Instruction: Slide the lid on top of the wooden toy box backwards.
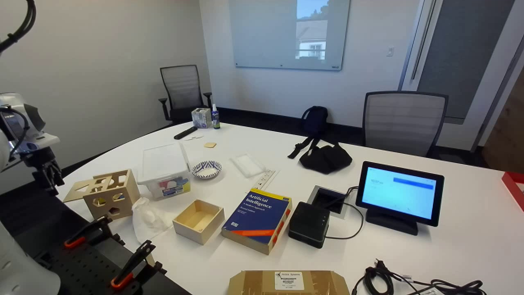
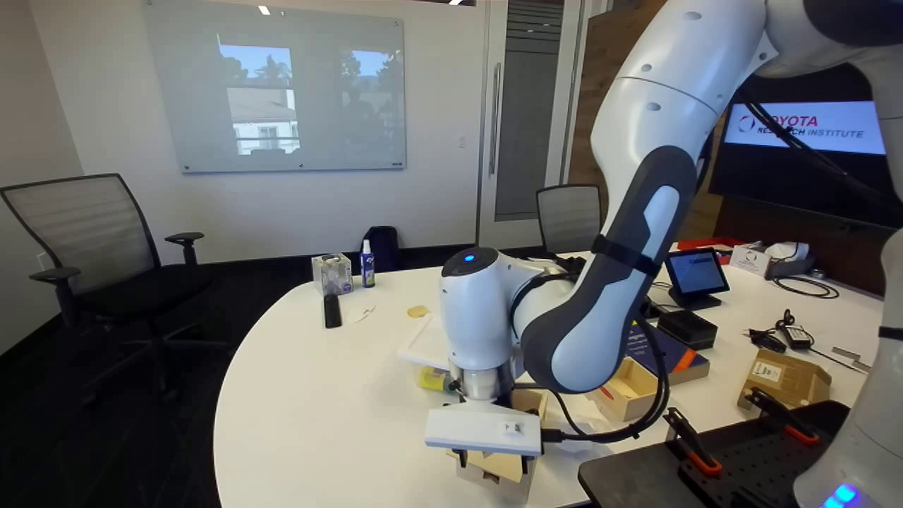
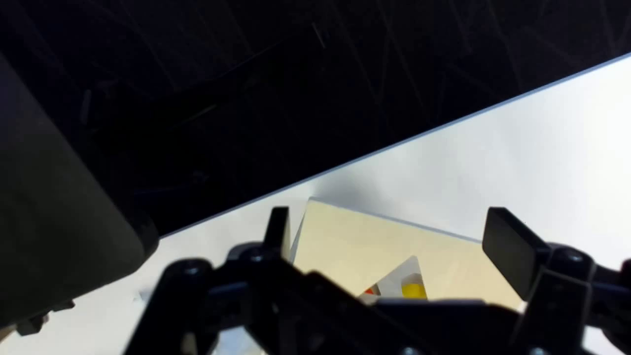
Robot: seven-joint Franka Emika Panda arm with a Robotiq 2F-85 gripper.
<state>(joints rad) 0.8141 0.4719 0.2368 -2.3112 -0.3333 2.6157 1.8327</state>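
The wooden toy box point(image 1: 108, 203) is a pale cube with shape holes, standing near the table edge. It also shows below the hand in an exterior view point(image 2: 518, 488). Its lid point(image 1: 73, 195) is slid partly off and sticks out past one side of the box. The lid has a triangular hole and fills the lower middle of the wrist view point(image 3: 345, 231); red and yellow show through the hole. My gripper point(image 1: 56, 186) is open and empty, just above and beyond the lid's outer end. In the wrist view its fingers point(image 3: 387, 222) stand apart on either side of the lid.
A translucent plastic container point(image 1: 163, 164) and a crumpled white bag point(image 1: 149, 221) stand close beside the toy box. A shallow wooden box point(image 1: 198, 235) and a blue book point(image 1: 258, 215) lie farther along. A black clamp platform point(image 1: 82, 262) is near the arm's base. The table edge point(image 3: 394, 145) is close.
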